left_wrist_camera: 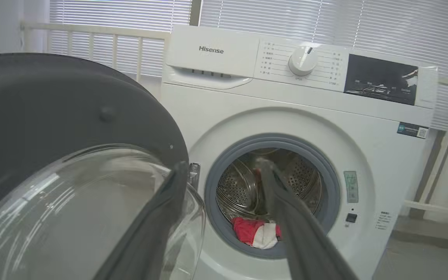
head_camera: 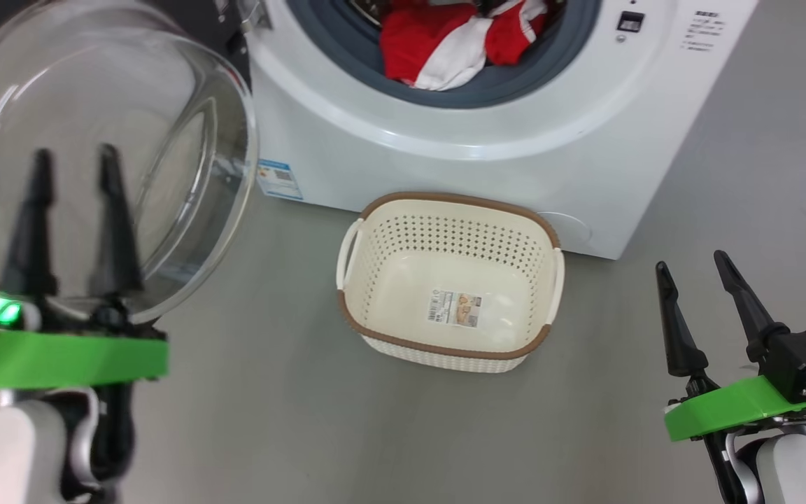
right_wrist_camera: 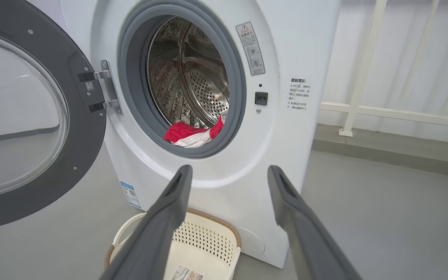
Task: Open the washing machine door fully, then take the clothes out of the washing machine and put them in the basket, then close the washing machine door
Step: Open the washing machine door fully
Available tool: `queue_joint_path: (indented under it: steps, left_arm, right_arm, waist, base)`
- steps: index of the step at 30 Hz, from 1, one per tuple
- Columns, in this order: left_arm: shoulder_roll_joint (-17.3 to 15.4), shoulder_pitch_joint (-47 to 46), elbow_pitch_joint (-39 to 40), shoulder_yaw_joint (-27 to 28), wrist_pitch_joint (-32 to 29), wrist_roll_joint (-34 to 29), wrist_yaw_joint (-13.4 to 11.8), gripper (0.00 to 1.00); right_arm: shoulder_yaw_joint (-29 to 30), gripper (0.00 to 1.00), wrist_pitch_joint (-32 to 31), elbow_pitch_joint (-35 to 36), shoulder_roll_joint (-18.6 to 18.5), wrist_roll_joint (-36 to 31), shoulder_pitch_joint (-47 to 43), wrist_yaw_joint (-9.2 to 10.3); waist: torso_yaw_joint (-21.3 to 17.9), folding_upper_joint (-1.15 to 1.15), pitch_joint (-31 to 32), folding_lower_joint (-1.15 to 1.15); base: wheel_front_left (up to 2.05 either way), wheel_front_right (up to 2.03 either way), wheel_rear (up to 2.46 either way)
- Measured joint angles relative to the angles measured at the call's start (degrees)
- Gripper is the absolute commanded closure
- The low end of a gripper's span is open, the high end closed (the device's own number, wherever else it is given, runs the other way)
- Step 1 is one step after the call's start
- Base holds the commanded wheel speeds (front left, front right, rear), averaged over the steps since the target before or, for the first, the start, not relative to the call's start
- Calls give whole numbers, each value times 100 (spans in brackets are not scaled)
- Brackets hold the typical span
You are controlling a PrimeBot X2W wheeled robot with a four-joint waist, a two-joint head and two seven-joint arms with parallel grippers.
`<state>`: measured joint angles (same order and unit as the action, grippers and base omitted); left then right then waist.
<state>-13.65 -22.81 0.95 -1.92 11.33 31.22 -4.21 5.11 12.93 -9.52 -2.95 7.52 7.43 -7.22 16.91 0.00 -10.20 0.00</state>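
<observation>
The washing machine (head_camera: 487, 133) (left_wrist_camera: 294, 116) (right_wrist_camera: 286, 128) stands with its door (head_camera: 102, 140) (left_wrist_camera: 53, 163) (right_wrist_camera: 25, 116) swung wide to the left, the glass bowl bulging out. Red and white clothes (head_camera: 459, 38) (left_wrist_camera: 257, 232) (right_wrist_camera: 193, 136) lie at the drum's front lip. On the floor before the machine sits the cream basket (head_camera: 450, 280) (right_wrist_camera: 193, 249), holding nothing but its label. My left gripper (head_camera: 74, 161) (left_wrist_camera: 224, 165) is open, its fingers right by the glass bowl. My right gripper (head_camera: 690, 262) (right_wrist_camera: 228, 171) hangs open above the floor, right of the basket.
A grey floor (head_camera: 305, 420) spreads around the basket. A white railing (right_wrist_camera: 364, 109) and window blinds (left_wrist_camera: 325, 19) stand behind and to the right of the machine. A blue label (head_camera: 278, 180) marks the machine's lower front.
</observation>
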Motion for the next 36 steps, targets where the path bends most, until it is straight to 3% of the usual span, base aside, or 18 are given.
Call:
queue_joint_path:
  steps: [3, 9, 12, 21, 36]
  left_arm:
    - [-9, 114, 215, -387, -125, 9, 241, 0]
    - [89, 459, 290, -560, -192, 83, 276, 0]
    - [76, 660, 237, -602, -183, 151, 411, 0]
    - [-229, 1499, -201, -439, -9, 148, 482, 0]
    - [-302, 3047, -58, -419, 197, 43, 526, 0]
  right_arm:
    - [22, 0, 55, 30, 7, 13, 14, 0]
    - [67, 0, 118, 44, 8, 9, 12, 0]
    - [67, 0, 121, 35, 10, -5, 0, 0]
    - [76, 0, 154, 70, 22, 11, -249, 0]
    - [19, 0, 169, 650, 65, 90, -1296, 0]
  waist:
    - [-179, 0, 37, 0]
    - [-564, 0, 111, 0]
    - [-767, 0, 158, 0]
    - [-1393, 0, 357, 0]
    - [-2095, 0, 1002, 0]
  base:
    - [0, 0, 0]
    - [0, 0, 0]
    - [0, 0, 0]
    - [0, 0, 0]
    - [0, 0, 0]
